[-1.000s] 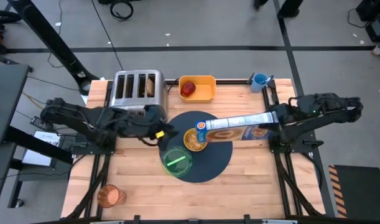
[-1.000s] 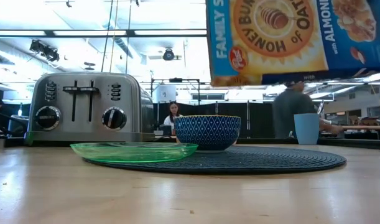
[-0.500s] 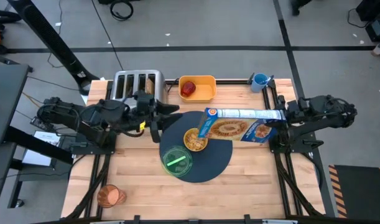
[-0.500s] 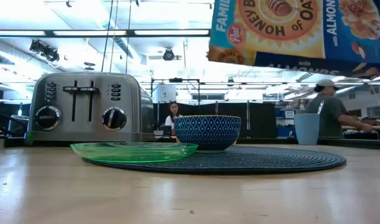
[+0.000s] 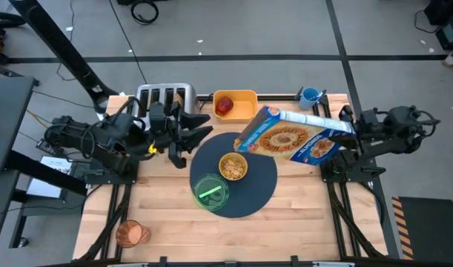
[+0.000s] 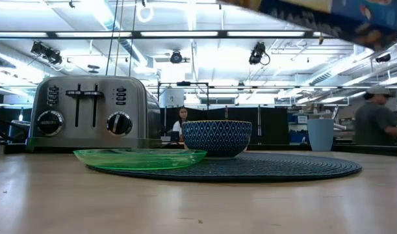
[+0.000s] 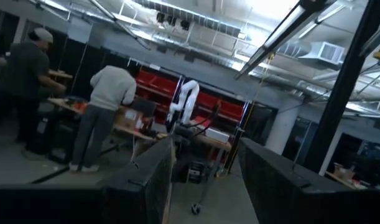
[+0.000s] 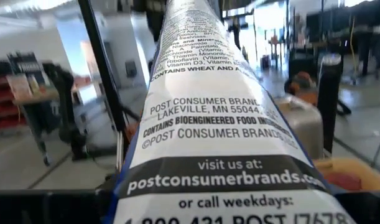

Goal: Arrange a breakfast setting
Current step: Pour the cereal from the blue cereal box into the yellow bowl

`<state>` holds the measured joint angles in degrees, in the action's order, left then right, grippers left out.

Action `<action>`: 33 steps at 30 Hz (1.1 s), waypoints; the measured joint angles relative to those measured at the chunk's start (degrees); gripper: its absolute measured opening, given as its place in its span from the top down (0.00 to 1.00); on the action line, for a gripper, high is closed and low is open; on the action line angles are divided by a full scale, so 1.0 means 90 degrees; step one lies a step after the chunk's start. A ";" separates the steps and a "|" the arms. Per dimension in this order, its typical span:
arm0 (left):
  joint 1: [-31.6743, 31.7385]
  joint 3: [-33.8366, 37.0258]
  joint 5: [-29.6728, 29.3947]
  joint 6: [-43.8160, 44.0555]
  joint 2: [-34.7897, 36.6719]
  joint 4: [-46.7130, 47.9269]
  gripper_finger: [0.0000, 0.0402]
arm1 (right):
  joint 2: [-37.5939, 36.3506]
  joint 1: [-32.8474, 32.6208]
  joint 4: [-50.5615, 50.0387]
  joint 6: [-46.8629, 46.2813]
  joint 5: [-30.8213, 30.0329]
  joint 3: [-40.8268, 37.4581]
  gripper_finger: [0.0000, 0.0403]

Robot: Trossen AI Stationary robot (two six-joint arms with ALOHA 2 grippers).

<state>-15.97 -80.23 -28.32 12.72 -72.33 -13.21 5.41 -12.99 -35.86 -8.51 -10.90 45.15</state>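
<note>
A dark round mat (image 5: 245, 185) lies mid-table. On it stand a blue patterned bowl (image 5: 233, 167) filled with cereal and a green plate (image 5: 210, 190); both also show in the low view, the bowl (image 6: 216, 138) and the plate (image 6: 140, 157). My right gripper (image 5: 343, 133) is shut on a cereal box (image 5: 289, 141) held high over the mat's far right part. My left gripper (image 5: 190, 139) is open and empty beside the toaster (image 5: 163, 100). A red apple (image 5: 224, 104) lies in a yellow tray. An amber cup (image 5: 131, 233) stands at the near left. Bread shows in the toaster; a spoon does not show. My right gripper holds the cereal box by its end (image 5: 334, 132) nearest the table's right edge, coming level from the right. The box's narrow side panel (image 8: 227, 180) runs away from the wrist camera, which hides the fingers. The box is lifted clear and tilted, its other end (image 5: 247, 137) above the mat's far edge.
The toaster stands at the far left, the yellow tray (image 5: 245, 111) beside it, and a blue cup (image 5: 309, 96) at the far right corner. People move in the room behind the table. Bare wood lies near the front edge (image 5: 300, 230).
My right gripper has drawn back toward the table's right and far edges and risen. The cereal box has turned from lying with its end over the bowl to face-up, lifted away from the bowl. My left gripper has moved from the mat's left edge toward the toaster.
</note>
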 joint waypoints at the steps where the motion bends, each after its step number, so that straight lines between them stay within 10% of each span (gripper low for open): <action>1: 0.0000 0.0000 0.0002 -0.0055 0.0000 -0.0033 0.53 | 0.0002 0.0000 0.0182 0.0043 0.0000 0.0000 0.54; 18: 0.0313 -0.0002 -0.0334 0.0095 -0.0284 0.0654 0.47 | 0.0044 0.0000 0.3923 0.0821 0.0070 -0.0023 0.54; 33: 0.1158 0.0003 0.1420 -0.0198 -0.1942 -0.1586 0.20 | 0.1688 0.0000 0.6744 0.0984 0.0175 -0.0719 0.55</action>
<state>-5.54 -80.20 -15.53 10.94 -89.81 -27.49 20.60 -12.99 24.84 0.34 -9.32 38.67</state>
